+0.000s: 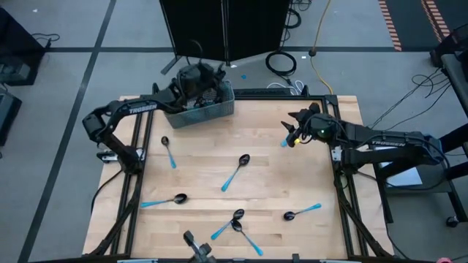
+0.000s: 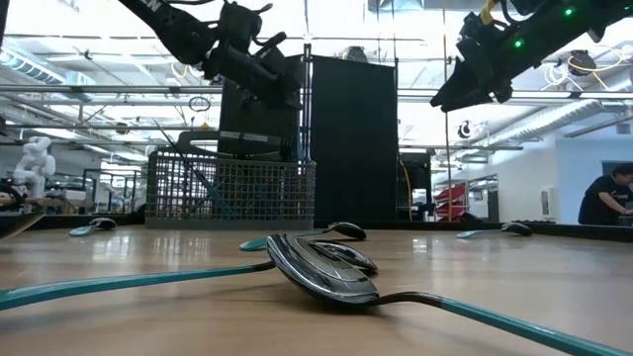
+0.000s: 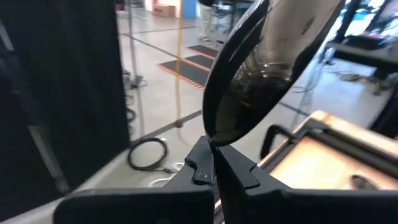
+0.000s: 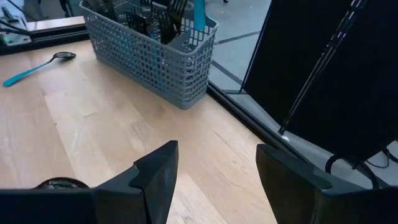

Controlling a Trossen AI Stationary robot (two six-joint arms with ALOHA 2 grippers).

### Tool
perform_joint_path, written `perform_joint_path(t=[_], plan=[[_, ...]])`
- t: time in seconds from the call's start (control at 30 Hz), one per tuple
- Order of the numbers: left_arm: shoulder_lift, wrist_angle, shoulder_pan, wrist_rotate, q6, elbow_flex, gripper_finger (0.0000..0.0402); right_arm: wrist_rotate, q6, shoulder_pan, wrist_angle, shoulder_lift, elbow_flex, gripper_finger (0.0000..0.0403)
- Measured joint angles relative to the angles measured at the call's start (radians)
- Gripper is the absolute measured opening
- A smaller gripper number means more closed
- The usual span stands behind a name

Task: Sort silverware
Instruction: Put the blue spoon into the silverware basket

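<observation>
High view: I see the left hand [image 1: 196, 79] raised over the grey basket [image 1: 212, 111] at the far edge of the table [image 1: 292, 175]. Its fingers are pressed together on a spoon [image 3: 261, 68], whose dark bowl stands just above the fingertips in the left wrist view. The right hand [image 1: 294, 134] hangs above the far right part of the table, well apart from the basket, fingers [image 4: 158, 168] spread. A light-blue piece shows under it from above; it is the handle end of a spoon on the table. The basket already holds upright silverware [image 4: 199, 14]. Seven spoons lie loose on the table: one [image 1: 168, 151] at the far right under the right hand, one near the left edge, one [image 1: 236, 172] in the middle, one [image 1: 162, 201] toward the near left, one [image 1: 303, 212] at the near right, and two [image 1: 236, 224] crossed at the near edge, their bowls touching. Low view: the crossed pair [image 2: 326, 269] lies closest to the camera.
</observation>
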Motion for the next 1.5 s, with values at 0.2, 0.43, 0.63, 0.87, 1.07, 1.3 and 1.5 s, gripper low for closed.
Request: perform_joint_path(t=[0.2, 0.43, 0.63, 0.87, 1.07, 1.3, 1.5], plan=[[0.056, -0.122, 0.086, 0.139, -0.024, 0.105, 0.0000, 0.000, 0.014, -0.017, 0.002, 0.000, 0.000, 0.0210], [0.110, -0.232, 0.130, 0.230, -0.025, 0.165, 0.0000, 0.000, 0.037, -0.020, -0.001, 0.000, 0.000, 0.0210], [0.124, -0.241, 0.139, 0.261, -0.051, 0.164, 0.0000, 0.000, 0.037, -0.020, -0.005, 0.000, 0.000, 0.0210], [0.124, -0.258, 0.135, 0.327, -0.077, 0.164, 0.0000, 0.000, 0.037, -0.020, -0.006, 0.001, 0.000, 0.0210], [0.124, -0.303, 0.135, 0.326, -0.077, 0.164, 0.0000, 0.000, 0.037, -0.020, -0.006, 0.001, 0.000, 0.0210], [0.124, -0.307, 0.135, 0.326, -0.078, 0.164, 0.0000, 0.000, 0.052, -0.019, -0.006, 0.001, 0.000, 0.0210], [0.124, -0.311, 0.135, 0.322, -0.077, 0.164, 0.0030, 0.000, 0.056, -0.019, -0.006, 0.001, 0.000, 0.0210]])
